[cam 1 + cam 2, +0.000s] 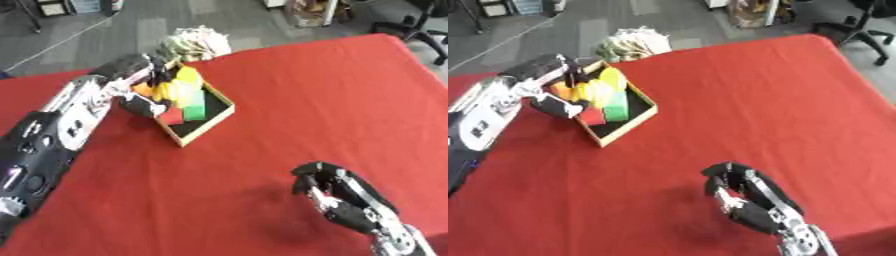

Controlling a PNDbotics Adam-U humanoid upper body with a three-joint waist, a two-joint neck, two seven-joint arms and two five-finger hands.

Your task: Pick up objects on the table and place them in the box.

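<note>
Left hand (144,82) sits at the box's (208,125) near-left rim, fingers curled around an orange piece (143,89) over the opening. Yellow block (179,82), green block (194,106) and red block (171,118) lie inside the box. A pale crumpled bundle (197,42) rests beyond it on the floor past the red table (306,90). Right hand (337,195) hovers low right, fingers curled, holding nothing. Risk: the pile stands above the rim; withdrawing fingers could drag blocks out or shove the box.

Office or lab space, grey carpet floor (166,25), wheeled office chair (418,22), red-covered table (332,100)
</note>
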